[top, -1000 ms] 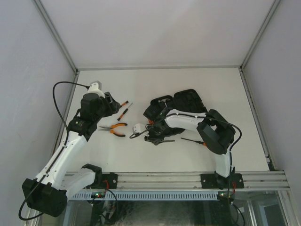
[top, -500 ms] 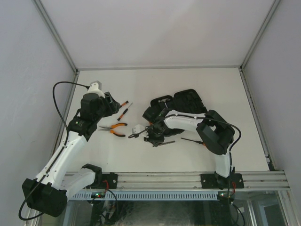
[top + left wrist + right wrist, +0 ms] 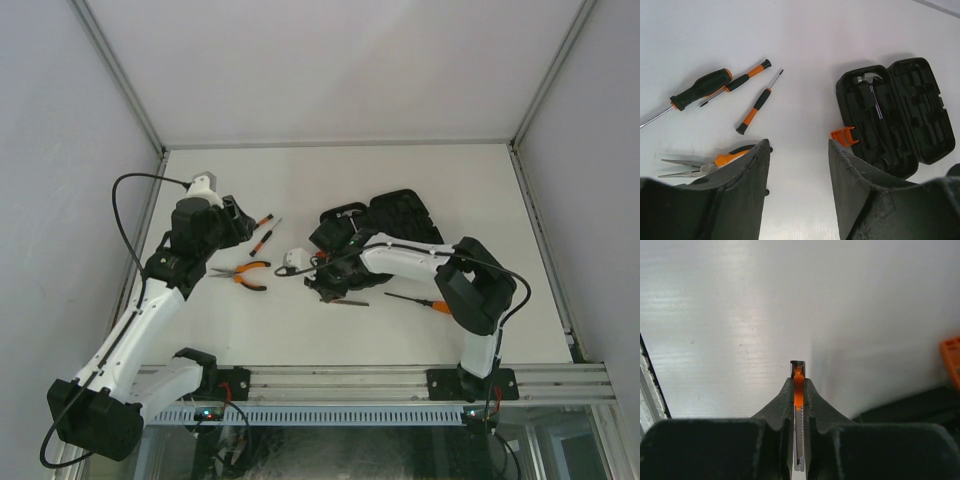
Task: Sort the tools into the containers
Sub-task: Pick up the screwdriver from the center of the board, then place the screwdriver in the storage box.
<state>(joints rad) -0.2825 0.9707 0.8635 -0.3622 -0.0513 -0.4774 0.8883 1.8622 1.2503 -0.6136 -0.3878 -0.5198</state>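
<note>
The left claw [image 3: 799, 145] hangs open behind the pliers [image 3: 705, 162], well left of the case [image 3: 920, 115]. Just left of the case, the right claw [image 3: 798, 377] pinches a thin orange-marked tool [image 3: 798, 390] above the bench [image 3: 740, 315]. Best to carry it level and line it up with its slot before letting go.

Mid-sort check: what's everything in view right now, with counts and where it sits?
case: one, black, open, orange latch, mid-table.
hammer: one, steel head, inside the case.
screwdrivers: three, orange-and-black handles, left of the case; a fourth in front of it.
pliers: one, orange handles, near the screwdrivers.
thin dark shape: one, in front of the case, tool or shadow unclear.
left gripper: open, empty.
right gripper: shut on a thin orange tool.
</note>
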